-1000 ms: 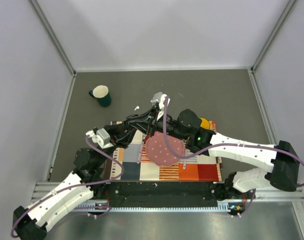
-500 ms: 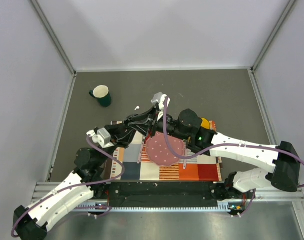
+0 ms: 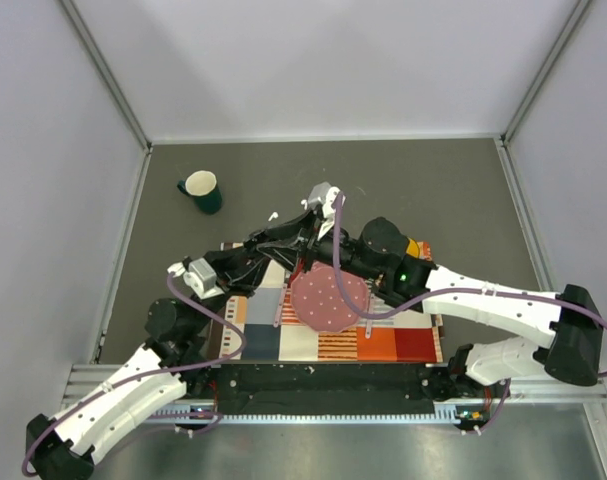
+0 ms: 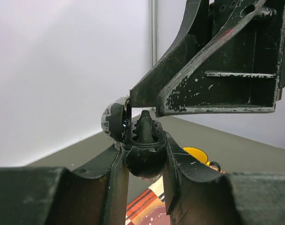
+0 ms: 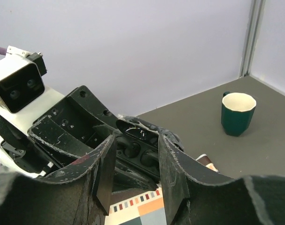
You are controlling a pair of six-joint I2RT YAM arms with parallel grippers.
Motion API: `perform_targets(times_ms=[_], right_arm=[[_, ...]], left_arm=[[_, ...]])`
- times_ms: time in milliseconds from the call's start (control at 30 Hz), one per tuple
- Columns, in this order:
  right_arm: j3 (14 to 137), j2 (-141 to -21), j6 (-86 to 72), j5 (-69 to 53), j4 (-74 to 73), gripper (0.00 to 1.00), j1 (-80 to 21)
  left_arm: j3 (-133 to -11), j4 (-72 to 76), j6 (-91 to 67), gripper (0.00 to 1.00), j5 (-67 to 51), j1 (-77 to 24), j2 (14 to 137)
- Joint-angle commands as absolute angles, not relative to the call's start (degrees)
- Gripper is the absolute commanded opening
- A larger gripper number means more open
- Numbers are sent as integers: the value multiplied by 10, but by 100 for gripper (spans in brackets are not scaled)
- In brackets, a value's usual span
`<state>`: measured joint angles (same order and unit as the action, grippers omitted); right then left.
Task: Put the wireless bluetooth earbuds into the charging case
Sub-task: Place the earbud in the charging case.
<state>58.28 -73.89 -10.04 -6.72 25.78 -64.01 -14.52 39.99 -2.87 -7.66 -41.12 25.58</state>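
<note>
The left fingers clamp the open black charging case above the desk. The right fingers stand parted around it, holding nothing; one tiny white earbud lies on the desk.

You see dark green mug, cream inside, upright on grey table, ahead and left of right gripper, well apart. Striped and checked mat lies below both grippers, toward near edge. Pink dotted disc rests on mat, just under them. Yellow object sits beyond left gripper, to its right, partly hidden; you cannot tell what it is.
</note>
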Motion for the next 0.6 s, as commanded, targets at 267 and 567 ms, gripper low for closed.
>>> perform_targets(times_ms=[267, 567], right_arm=[[627, -693, -102, -53, 291, 32, -642], [678, -725, -119, -111, 179, 15, -642]], left_arm=[[-146, 435, -26, 0, -78, -413, 237], [-149, 435, -26, 0, -83, -413, 238]])
